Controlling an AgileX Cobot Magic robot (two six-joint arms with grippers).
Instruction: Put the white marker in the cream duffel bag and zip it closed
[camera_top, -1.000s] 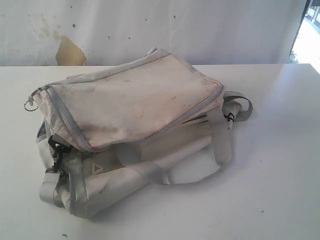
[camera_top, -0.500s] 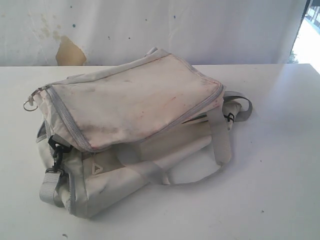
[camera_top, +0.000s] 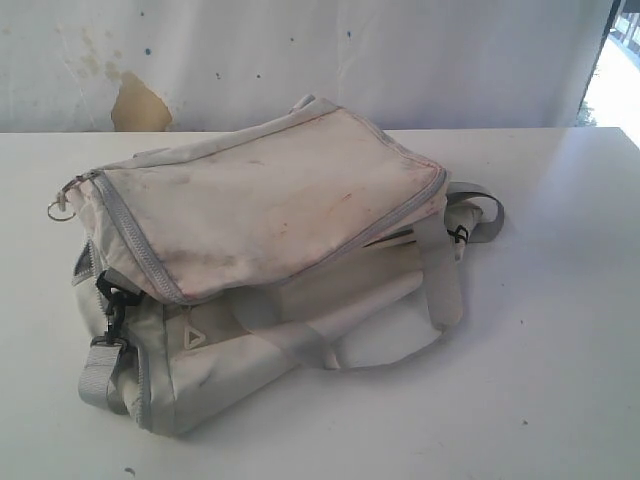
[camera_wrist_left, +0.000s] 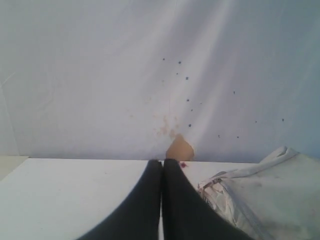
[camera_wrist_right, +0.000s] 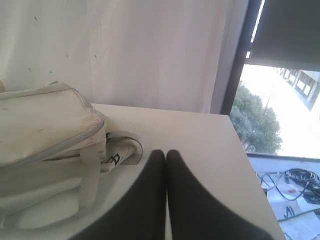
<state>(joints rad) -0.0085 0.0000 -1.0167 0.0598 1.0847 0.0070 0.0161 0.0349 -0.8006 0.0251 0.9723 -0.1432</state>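
White table (camera_top: 560, 330) bears the cream duffel bag (camera_top: 270, 215) (seemingly zipped).

The cream duffel bag (camera_top: 270, 200) is lying on the white desk (camera_top: 560, 350), left of centre, its long axis running from near left to far right. The fabric is showing grey and pinkish stains. The top panel is sagging flat, with a light grey zipper (camera_top: 135, 240) running around its edge. A metal ring (camera_top: 60, 211) is hanging at the left corner, and a black clip (camera_top: 112, 300) is sitting below it on a grey strap (camera_top: 100, 375). A carry strap (camera_top: 440, 275) is looping onto the desk at the right.
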